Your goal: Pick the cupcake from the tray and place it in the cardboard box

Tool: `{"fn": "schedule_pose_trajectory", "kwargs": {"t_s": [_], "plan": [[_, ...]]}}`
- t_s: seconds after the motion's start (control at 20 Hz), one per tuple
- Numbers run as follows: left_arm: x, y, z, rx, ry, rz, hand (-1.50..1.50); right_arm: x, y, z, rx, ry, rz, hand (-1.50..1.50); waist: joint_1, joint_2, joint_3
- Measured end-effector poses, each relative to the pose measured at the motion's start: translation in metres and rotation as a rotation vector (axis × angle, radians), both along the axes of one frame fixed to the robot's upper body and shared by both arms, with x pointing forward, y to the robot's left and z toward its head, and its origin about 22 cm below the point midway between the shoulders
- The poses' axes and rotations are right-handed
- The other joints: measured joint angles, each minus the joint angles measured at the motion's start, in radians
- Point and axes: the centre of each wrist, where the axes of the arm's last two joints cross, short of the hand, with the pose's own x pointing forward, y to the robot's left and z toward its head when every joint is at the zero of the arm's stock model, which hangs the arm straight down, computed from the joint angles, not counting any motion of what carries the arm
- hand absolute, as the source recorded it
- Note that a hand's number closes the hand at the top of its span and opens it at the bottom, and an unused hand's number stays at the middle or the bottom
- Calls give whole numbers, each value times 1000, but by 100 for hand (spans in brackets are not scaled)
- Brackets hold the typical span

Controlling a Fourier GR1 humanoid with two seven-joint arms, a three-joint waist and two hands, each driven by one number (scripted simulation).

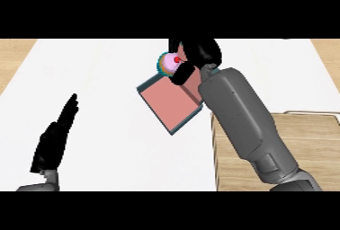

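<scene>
Gripping the cupcake (170, 63) above the tray (171, 104), right robot hand (197, 53); left robot hand (58, 134) flat, released.

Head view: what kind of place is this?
Likely a kitchen counter: white top with wood edges, pink tray on it, and a cupcake held by the right hand.

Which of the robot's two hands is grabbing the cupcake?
The right hand, at the far end of the pink tray, is curled round the cupcake. The left hand is open with straight fingers, holding nothing.
</scene>
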Motion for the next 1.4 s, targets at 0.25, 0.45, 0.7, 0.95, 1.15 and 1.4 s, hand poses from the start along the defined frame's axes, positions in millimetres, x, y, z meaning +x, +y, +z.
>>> {"fn": "schedule_pose_trajectory", "kwargs": {"t_s": [0.25, 0.45, 0.7, 0.95, 1.15, 1.4], "plan": [[6, -3, 3, -2, -4, -15, 0, 12, 9, -23, 21, 73, -56, -150, 15, 4, 0], [6, -3, 3, 0, -9, -24, 0, 19, 6, -39, 60, 87, -65, -150, 21, 7, 0], [5, -1, 3, 1, -11, -27, 0, 22, 0, -43, 234, 38, -102, -150, 24, 7, 1], [3, -3, 0, 6, -8, -16, 0, 27, -10, -37, 471, -35, -186, -150, 19, 7, 1], [-2, 2, 4, 3, -10, 3, 0, 32, -33, -32, 654, -65, -218, -150, 4, 3, 2], [1, 4, -3, 2, -5, 9, 0, 43, -90, -26, 778, -118, -316, -150, -12, 1, 1]]}}
